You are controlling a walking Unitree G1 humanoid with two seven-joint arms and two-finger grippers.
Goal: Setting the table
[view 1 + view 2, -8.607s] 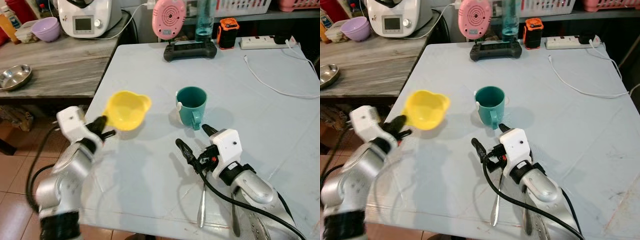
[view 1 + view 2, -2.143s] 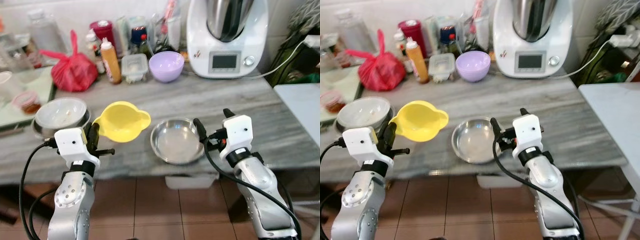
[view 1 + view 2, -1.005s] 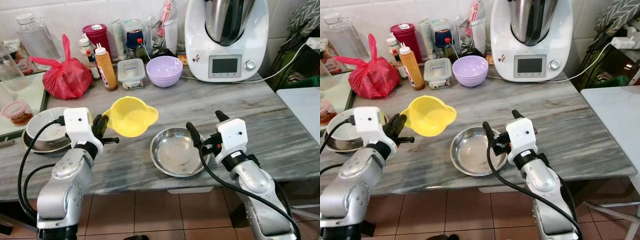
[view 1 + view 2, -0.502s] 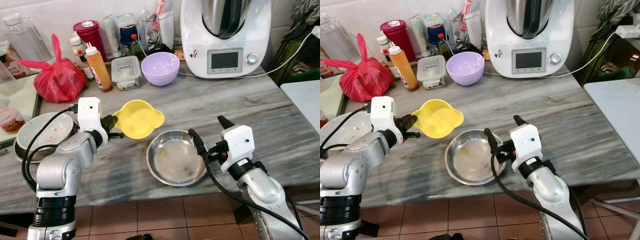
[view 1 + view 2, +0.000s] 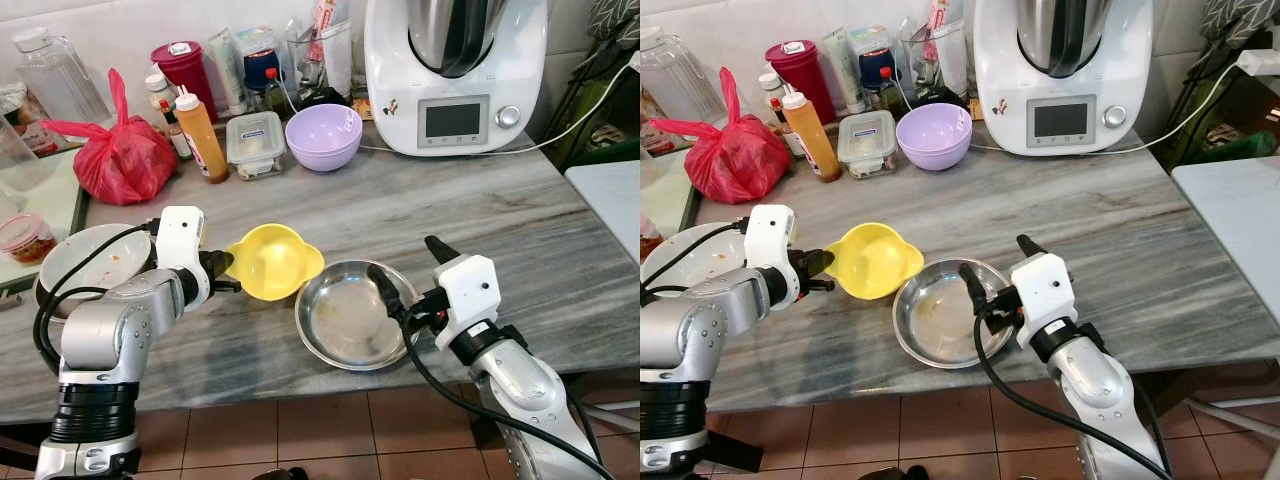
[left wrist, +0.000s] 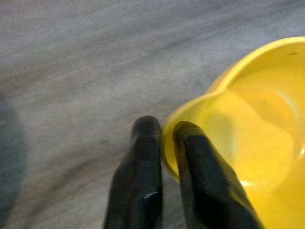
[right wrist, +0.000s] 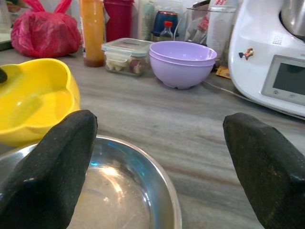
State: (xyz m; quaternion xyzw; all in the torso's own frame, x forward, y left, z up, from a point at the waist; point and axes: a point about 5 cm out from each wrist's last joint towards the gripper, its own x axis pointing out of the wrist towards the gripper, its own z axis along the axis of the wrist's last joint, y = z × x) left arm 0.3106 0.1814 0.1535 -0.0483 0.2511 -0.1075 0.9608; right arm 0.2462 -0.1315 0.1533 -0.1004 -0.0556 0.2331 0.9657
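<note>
Grey marble counter point(image 5: 480, 210), steel bowl point(image 5: 350, 316) lower centre, yellow bowl point(image 5: 272, 262) just left of it, purple bowl point(image 5: 323, 136), lidded container point(image 5: 252, 146), orange bottle point(image 5: 201, 135), red bag point(image 5: 122, 162) upper left, white appliance point(image 5: 455, 70) upper right

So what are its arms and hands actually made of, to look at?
Both arms are rounded silver shells with ribbed black joints. Each wrist carries a boxy white block, and loose black cables loop alongside. The left gripper and right gripper each end in two long, tapered black fingers.

The left claw point(image 5: 222, 272) is holding the yellow bowl point(image 5: 272, 261) just above the counter point(image 5: 520, 220).
</note>
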